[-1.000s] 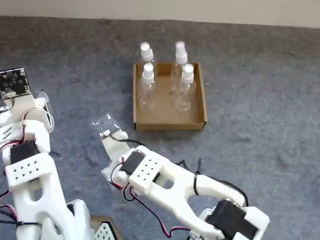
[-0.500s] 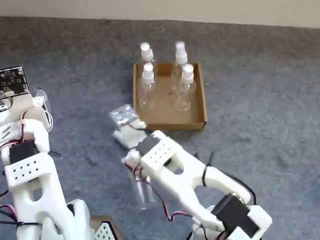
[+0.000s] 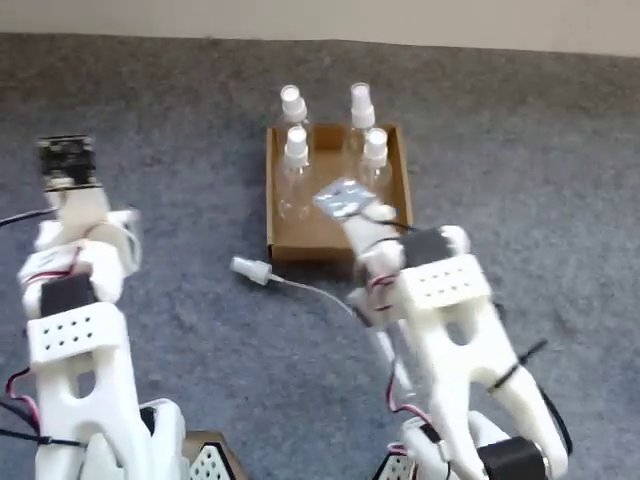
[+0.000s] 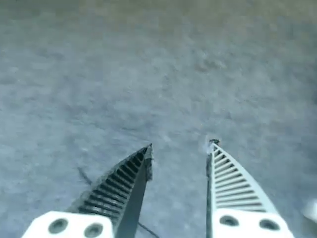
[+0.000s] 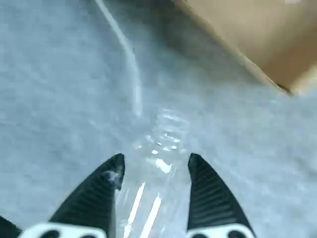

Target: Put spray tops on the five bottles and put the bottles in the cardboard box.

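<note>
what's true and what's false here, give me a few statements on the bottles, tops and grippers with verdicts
Four bottles with spray tops stand in the cardboard box. True.
The fifth bottle already has its top. False: its threaded neck is bare, and the right gripper is shut on it.
A loose spray top lies on the carpet outside the box. True.
The left gripper holds that spray top. False: it is open over bare carpet.
</note>
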Tool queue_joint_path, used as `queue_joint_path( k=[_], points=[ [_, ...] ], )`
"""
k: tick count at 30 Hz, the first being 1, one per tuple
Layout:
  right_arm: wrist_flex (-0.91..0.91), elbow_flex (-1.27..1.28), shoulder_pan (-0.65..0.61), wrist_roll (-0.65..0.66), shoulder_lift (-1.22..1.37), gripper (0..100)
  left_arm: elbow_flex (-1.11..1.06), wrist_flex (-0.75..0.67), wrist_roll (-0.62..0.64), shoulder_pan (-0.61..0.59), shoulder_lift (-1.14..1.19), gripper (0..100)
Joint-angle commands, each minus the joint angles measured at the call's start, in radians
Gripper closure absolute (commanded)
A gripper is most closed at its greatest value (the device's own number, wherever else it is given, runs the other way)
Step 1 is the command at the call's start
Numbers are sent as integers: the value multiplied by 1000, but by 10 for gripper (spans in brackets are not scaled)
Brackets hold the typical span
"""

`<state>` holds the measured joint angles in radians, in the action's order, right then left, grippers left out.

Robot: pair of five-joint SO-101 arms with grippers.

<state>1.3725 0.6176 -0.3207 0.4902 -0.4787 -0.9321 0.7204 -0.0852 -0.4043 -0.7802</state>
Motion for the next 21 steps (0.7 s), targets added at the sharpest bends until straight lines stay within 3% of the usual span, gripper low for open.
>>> queue_joint_path(
  k=[1, 8, 16, 21],
  points=[
    [-8, -42, 277, 152, -28, 993, 50, 77, 0, 168, 4, 832],
    [-188, -41, 530, 377, 105, 993, 105, 173, 66, 318, 27, 832],
    [-361, -44, 604, 379, 320, 993, 328, 322, 213, 329, 369, 832],
    [-404, -44, 608, 377, 375, 993, 398, 354, 445, 329, 545, 836]
  ],
)
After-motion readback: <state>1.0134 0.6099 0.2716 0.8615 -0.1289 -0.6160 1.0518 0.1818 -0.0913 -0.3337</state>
